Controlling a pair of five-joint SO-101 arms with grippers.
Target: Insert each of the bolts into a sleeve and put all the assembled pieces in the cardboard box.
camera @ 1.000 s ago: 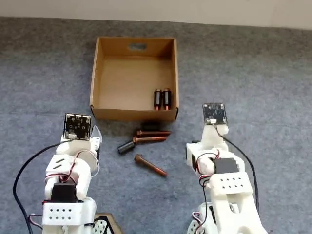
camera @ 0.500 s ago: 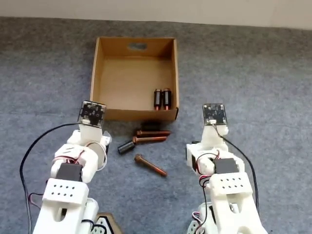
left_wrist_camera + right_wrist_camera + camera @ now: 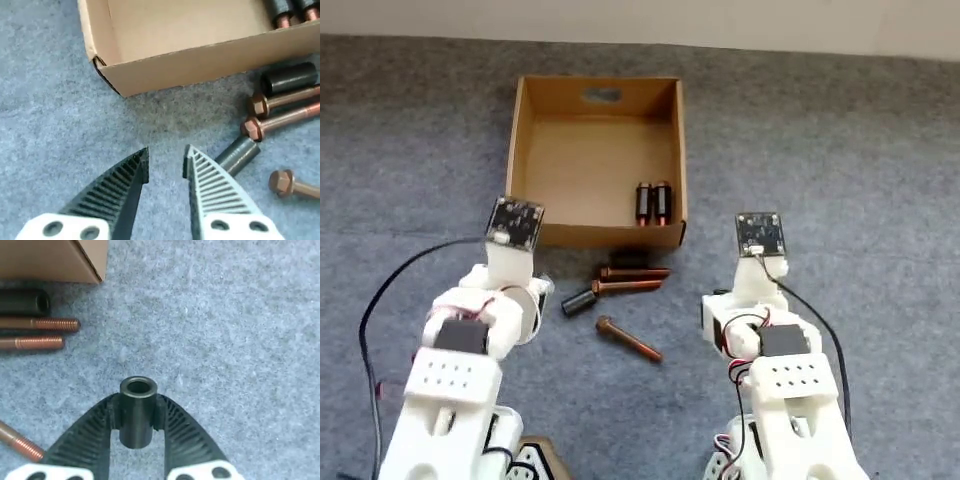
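The cardboard box (image 3: 595,235) holds two assembled pieces (image 3: 653,203) in its near right corner. In front of it lie two copper bolts side by side (image 3: 632,278), a third bolt (image 3: 628,338) nearer the arms, and two black sleeves (image 3: 578,300) (image 3: 630,258). My left gripper (image 3: 165,162) hangs open and empty over the carpet, one finger just beside the loose sleeve (image 3: 237,155), with the box wall (image 3: 200,62) beyond. My right gripper (image 3: 136,402) is shut on a black sleeve (image 3: 137,390), bore facing outward, right of the bolts (image 3: 45,324).
Grey carpet covers the table. The left arm (image 3: 490,310) stands near the box's front left corner, the right arm (image 3: 760,300) to the right of the loose parts. Open carpet lies right of the box and between the arms.
The left arm has swung right and forward, toward the box front and the loose sleeve. The right arm has kept still with its sleeve.
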